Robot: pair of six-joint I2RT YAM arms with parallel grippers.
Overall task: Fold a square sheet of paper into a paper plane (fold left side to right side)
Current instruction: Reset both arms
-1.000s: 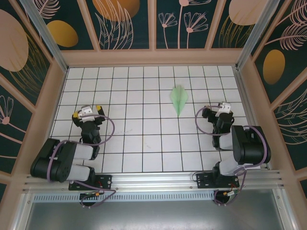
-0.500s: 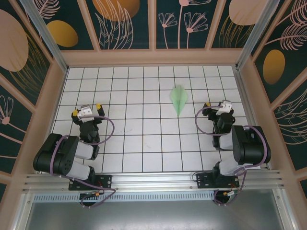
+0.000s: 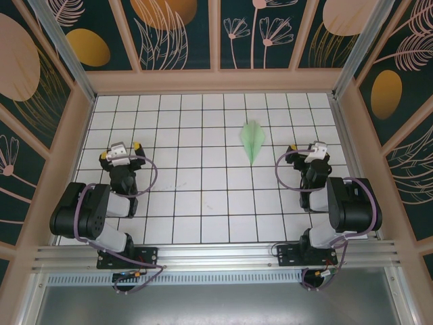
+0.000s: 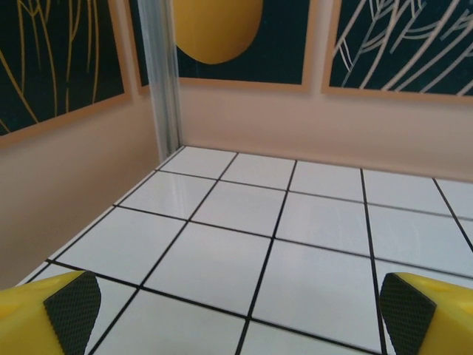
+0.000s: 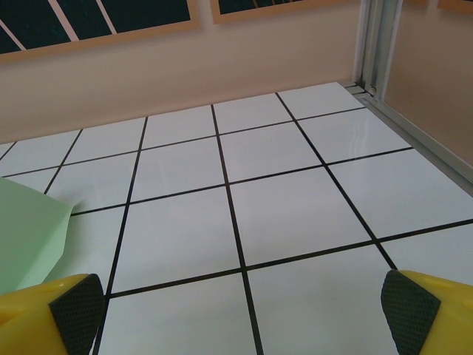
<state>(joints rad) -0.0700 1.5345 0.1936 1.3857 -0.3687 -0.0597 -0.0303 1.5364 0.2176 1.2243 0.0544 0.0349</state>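
The paper plane (image 3: 252, 140) lies flat on the white grid table, a slim pale green dart with a centre ridge and its sharp tip toward the near side. A corner of the plane (image 5: 29, 233) shows at the left edge of the right wrist view. My right gripper (image 3: 308, 152) rests to the right of it, open, nothing between its yellow fingers (image 5: 63, 310). My left gripper (image 3: 120, 153) sits far to the left over bare tiles, open and holding nothing, its fingers (image 4: 55, 310) wide apart.
The table (image 3: 203, 196) is walled by a low peach rim with dark floral panels behind. An aluminium post (image 4: 159, 74) stands in the back left corner, another post (image 5: 377, 44) at the back right. Both arm bases sit at the near edge.
The left arm has moved only a little, its gripper shifting slightly toward the far side. The right arm and the plane have stayed put.
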